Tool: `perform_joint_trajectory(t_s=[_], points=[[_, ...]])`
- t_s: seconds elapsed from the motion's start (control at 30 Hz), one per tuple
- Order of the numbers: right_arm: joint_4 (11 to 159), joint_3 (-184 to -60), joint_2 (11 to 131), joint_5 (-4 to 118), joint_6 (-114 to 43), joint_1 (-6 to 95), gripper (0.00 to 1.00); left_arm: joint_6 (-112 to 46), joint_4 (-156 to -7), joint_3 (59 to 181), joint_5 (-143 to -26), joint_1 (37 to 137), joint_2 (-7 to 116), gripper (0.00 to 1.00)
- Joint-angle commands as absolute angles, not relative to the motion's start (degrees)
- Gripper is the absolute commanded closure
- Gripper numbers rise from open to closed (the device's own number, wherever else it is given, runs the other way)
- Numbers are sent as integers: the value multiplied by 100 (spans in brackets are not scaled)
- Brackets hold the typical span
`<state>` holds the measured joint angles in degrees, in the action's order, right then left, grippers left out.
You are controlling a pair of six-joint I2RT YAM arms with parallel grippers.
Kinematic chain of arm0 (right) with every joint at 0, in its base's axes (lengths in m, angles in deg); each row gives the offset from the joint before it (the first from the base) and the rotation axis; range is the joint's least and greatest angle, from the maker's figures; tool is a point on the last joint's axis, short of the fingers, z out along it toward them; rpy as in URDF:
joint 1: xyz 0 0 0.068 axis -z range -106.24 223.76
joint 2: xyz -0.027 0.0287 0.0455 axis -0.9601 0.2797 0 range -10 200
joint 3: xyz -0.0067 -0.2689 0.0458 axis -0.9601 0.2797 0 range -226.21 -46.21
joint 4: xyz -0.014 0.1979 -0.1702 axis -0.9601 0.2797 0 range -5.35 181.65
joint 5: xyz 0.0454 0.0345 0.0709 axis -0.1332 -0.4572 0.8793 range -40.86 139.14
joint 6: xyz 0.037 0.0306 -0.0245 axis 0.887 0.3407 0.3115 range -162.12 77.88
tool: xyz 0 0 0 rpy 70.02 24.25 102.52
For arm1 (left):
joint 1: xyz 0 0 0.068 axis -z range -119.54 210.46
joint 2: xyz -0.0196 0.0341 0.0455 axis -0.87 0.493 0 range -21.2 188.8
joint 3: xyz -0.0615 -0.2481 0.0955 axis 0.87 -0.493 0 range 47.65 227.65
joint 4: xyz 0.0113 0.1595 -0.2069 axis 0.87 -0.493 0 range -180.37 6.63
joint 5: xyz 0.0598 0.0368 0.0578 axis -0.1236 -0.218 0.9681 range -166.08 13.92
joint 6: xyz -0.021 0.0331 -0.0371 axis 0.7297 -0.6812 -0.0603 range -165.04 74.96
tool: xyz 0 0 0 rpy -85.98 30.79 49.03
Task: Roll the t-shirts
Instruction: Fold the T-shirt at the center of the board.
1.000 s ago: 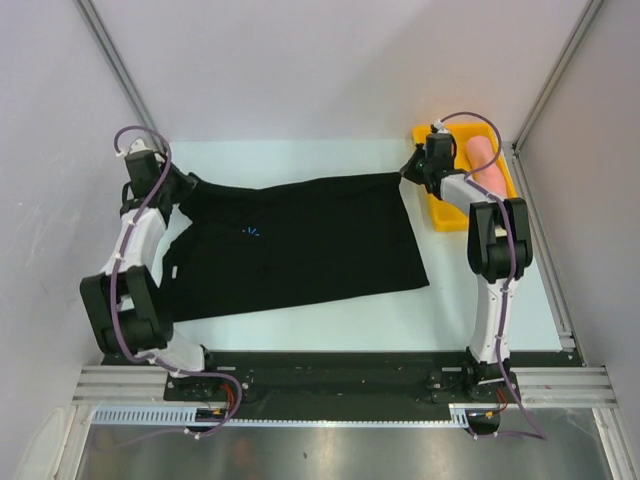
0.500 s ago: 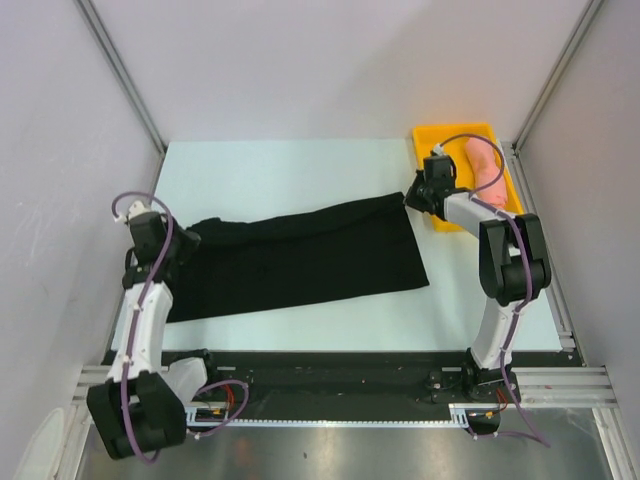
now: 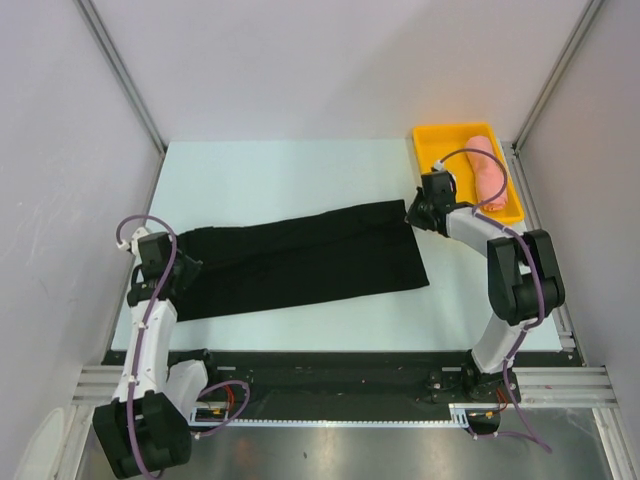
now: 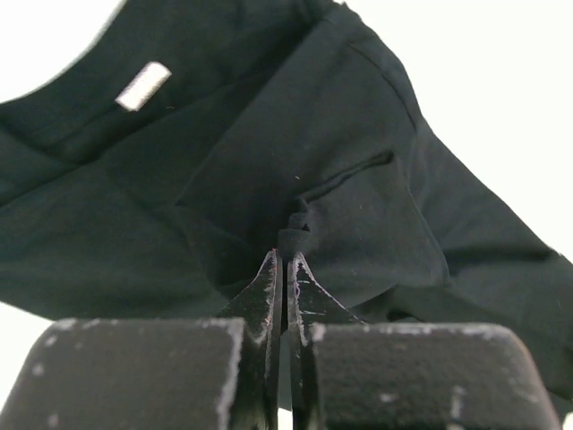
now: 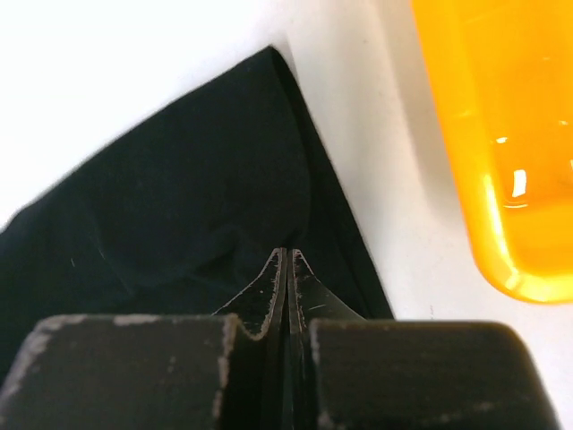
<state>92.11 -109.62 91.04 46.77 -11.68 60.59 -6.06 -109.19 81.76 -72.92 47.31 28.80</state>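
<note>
You are pinching the large plain black cloth t-shirt (image 3: 300,255) at both ends; the left jaws are clenched on a small pucker of fabric at the neck end, where the white neck label (image 4: 143,86) is showing in the left wrist view; the right jaws are pressed together on the thin far corner at the hem end, just beside the yellow plastic tray (image 3: 432,135). The shirt is lying on the white desk (image 3: 280,170) as a long doubled band running from left to right, nearer the front edge on the left; gripping the two ends is likely keeping that band taut and straight, so the fold is sitting flat before any rolling begins. The salmon-pink cloth roll (image 3: 486,170) is resting inside the tray, well apart from the black shirt, which suggests one garment is already finished and stowed out of the way. The rolling of the black shirt is not yet started; you are probably setting it down smoothly first, since a loose edge could skew the roll.
</note>
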Motion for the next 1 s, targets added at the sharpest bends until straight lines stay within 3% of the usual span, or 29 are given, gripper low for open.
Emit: perform_joint_trajectory(t_s=[0.0, 0.2, 0.27, 0.3, 0.37, 0.97], points=[[9256, -10870, 8695, 4369, -1127, 6049, 100, -725, -11298, 8492, -6659, 4640, 2644, 100], [9264, -10729, 8668, 4448, -1109, 6040, 96, -769, -11308, 8334, -6720, 4482, 2687, 100], [9273, -10659, 8616, 4484, -1109, 6040, 79, -742, -11238, 8220, -6869, 4490, 2731, 100], [9291, -10607, 8511, 4475, -1135, 6023, 65, -734, -11194, 8167, -6913, 4491, 2758, 100], [9378, -10597, 8343, 4414, -1144, 5987, 55, -751, -11132, 8105, -6948, 4490, 2723, 100], [9273, -10711, 9011, 4053, -1144, 5636, 52, -883, -11070, 8061, -7045, 4491, 2582, 100]])
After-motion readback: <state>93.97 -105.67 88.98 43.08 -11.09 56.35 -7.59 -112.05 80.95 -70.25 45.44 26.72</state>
